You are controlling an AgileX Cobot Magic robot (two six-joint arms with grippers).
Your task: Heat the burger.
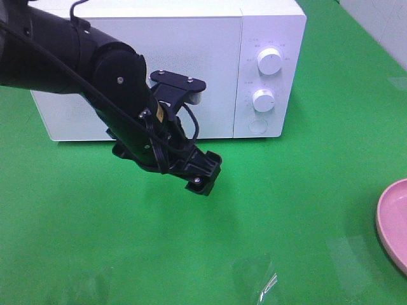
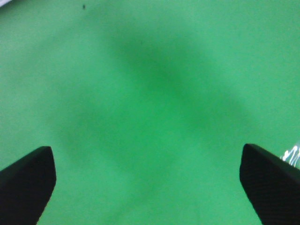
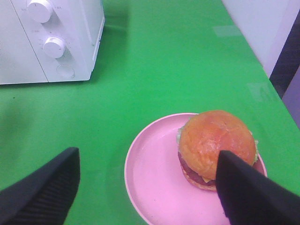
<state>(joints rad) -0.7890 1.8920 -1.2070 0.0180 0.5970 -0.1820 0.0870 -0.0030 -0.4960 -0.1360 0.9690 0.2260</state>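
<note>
The burger (image 3: 216, 146) is seen on its pink plate (image 3: 150, 173), while both the left gripper (image 2: 147, 187) and right gripper (image 3: 147, 187) are spread open, empty.

You could read no text anywhere: the small grey markings around the two knobs (image 1: 269, 61) on the microwave (image 1: 191, 63) control panel were too faint and blurred to decipher.

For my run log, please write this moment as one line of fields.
burger: on pink plate, not gripped | microwave: door closed | left gripper: open, empty, over the green table | right gripper: open, above plate
</note>
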